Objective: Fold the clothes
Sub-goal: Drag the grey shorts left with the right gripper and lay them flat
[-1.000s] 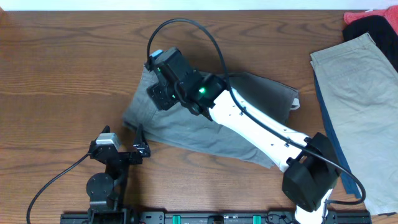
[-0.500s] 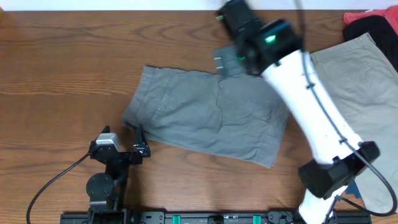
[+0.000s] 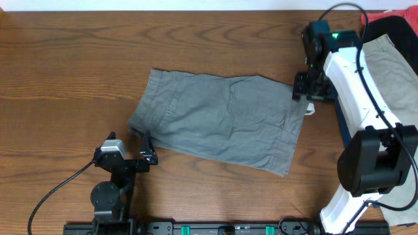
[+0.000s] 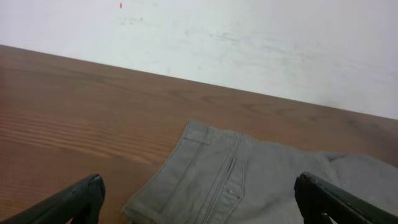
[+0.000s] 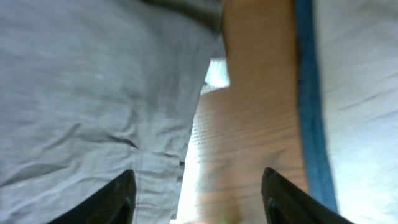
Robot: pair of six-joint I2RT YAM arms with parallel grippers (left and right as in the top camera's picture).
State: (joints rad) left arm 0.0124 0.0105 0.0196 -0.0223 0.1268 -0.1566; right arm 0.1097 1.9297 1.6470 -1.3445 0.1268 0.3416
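The shorts (image 3: 215, 121) lie flat on the table (image 3: 72, 59), grey-green, lightly creased, waistband leftward. My right claw (image 5: 199, 174) gapes empty over their right edge; my left claw (image 4: 199, 180) gapes too.

Bare table (image 3: 65, 65) left of and behind the grey-green shorts (image 3: 219, 121): open passage, nothing standing on it.

Near-left: left arm base (image 3: 110, 179) and its cable (image 3: 65, 179) take up the front edge. The left gripper (image 3: 145, 149), jaws spread, sits just beside the shorts' front-left corner.

Right: only a narrow strip of bare wood separates the shorts' hem from the blue garment (image 5: 305, 93). The right gripper (image 5: 199, 199), jaws apart, hangs over that strip.

Far right: beige shorts (image 3: 392, 72) and black garment (image 3: 392, 26) crowd the edge. The white right arm (image 3: 356, 85) crosses above them.
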